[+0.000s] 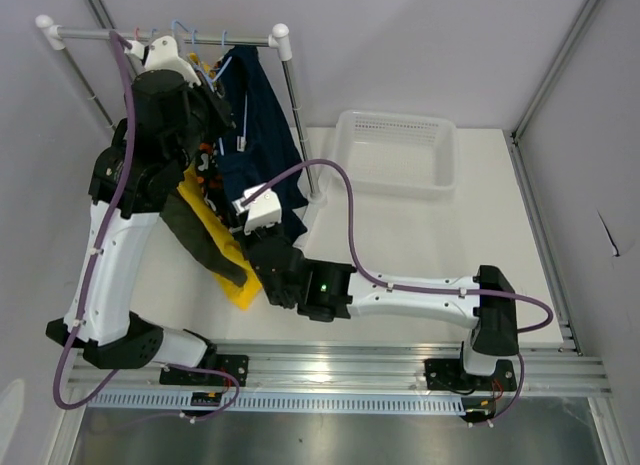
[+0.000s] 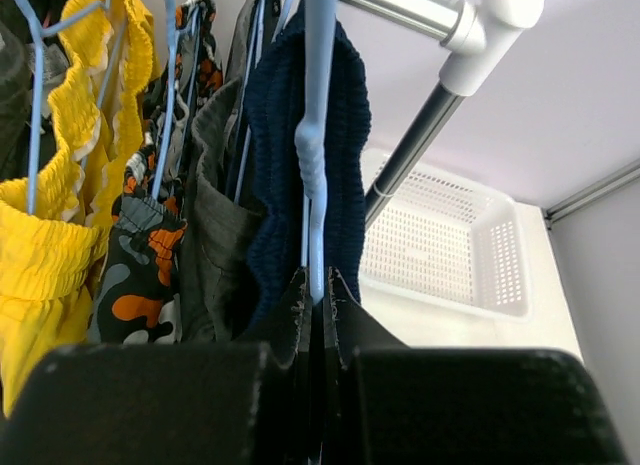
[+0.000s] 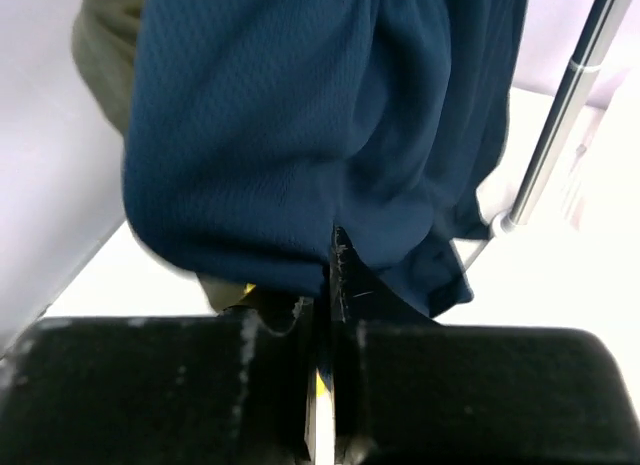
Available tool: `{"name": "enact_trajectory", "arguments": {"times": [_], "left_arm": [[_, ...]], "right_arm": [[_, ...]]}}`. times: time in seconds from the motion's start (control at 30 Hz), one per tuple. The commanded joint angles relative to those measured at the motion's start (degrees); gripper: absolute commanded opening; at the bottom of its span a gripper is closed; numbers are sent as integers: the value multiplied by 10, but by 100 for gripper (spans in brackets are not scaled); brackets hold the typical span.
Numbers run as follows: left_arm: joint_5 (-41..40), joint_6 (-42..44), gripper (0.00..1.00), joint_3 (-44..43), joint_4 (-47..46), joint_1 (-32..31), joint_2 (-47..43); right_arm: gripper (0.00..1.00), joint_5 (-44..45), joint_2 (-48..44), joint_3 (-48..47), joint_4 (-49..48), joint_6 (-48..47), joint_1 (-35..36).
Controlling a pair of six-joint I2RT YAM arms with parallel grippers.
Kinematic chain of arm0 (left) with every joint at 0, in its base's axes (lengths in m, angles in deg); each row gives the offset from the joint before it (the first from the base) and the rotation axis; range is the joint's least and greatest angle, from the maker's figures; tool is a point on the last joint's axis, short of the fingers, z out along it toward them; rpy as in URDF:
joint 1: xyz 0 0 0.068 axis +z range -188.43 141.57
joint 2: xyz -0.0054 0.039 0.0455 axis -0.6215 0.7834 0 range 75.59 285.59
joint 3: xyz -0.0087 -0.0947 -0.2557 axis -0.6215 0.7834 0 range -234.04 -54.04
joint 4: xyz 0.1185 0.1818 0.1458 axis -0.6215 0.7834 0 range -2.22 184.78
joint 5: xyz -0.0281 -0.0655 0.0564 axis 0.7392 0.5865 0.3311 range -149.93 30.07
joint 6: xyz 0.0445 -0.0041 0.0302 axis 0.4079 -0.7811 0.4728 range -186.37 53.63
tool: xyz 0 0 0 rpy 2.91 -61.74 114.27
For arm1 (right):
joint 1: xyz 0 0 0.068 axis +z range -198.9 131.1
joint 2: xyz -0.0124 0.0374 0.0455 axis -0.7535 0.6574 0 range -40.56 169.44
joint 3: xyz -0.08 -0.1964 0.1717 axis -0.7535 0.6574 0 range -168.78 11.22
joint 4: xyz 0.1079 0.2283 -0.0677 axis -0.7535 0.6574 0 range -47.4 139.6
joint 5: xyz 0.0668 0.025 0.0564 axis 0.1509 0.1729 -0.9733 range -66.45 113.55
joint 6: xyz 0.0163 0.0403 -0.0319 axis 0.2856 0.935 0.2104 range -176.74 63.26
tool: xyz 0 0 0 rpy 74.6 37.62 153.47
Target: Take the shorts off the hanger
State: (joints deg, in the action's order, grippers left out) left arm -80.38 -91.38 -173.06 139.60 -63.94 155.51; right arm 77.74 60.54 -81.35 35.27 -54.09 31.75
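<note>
Working outward from the near edge. Both arm bases sit on the aluminium mounting rail (image 1: 350, 370). Both arms lean left, toward the clothes rack at the back-left of the white table (image 1: 430, 235).

Right gripper (image 3: 332, 257): low, at the bottom of the hanging clothes. Its fingers are pressed together with the lower hem of the navy blue mesh-knit shorts (image 3: 280, 135) caught between the tips, as far as the wrist view shows. Judgement: it holds the hem so the garment can be drawn down and off.

Just left of it hang the olive green cloth shorts (image 1: 203, 233) and the bright yellow shorts (image 1: 235, 275). Both drape down toward the table.

Left gripper (image 2: 318, 293): raised to rack height. Its fingers are clamped on the upper part of the light-blue plastic hanger (image 2: 312, 145) that carries the navy pair. The ribbed navy waistband wraps the hanger just above the tips. Judgement: this pinch steadies the hanger so it will not swing or slide along the bar under a pull from below.

Left of the navy pair on the bar:
- the grey woven shorts (image 2: 215, 225), touching the navy
- the orange-black-white patterned shorts (image 2: 140, 285)
- the yellow waistband

These hang on hangers of the same light-blue kind.

Furthest: the silver metal rack bar (image 2: 400, 3) with white end caps, on its upright post (image 2: 405, 155). Beyond the post, the white perforated plastic basket (image 2: 450, 255) lies on the table, well apart from the clothes. It is probably the drop point.

Status: all five pairs are on the rack and none is off yet.
</note>
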Motion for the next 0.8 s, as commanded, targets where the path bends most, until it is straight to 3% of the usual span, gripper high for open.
{"name": "enact_trajectory", "arguments": {"times": [0.0,0.13,0.4,0.57,0.77], "left_arm": [[-8,10,0,-48,-32,-4,-7],[-21,30,0,-98,-39,-3,15],[-32,79,0,-206,-43,10,65],[-1,94,0,-199,-50,10,46],[-39,140,0,-203,-68,10,32]], "right_arm": [[0,54,-30,23,14,56,16],[0,72,-70,98,62,125,50],[0,132,-130,146,166,227,112],[0,137,-169,180,139,218,98],[0,145,-176,196,114,204,93]]}}
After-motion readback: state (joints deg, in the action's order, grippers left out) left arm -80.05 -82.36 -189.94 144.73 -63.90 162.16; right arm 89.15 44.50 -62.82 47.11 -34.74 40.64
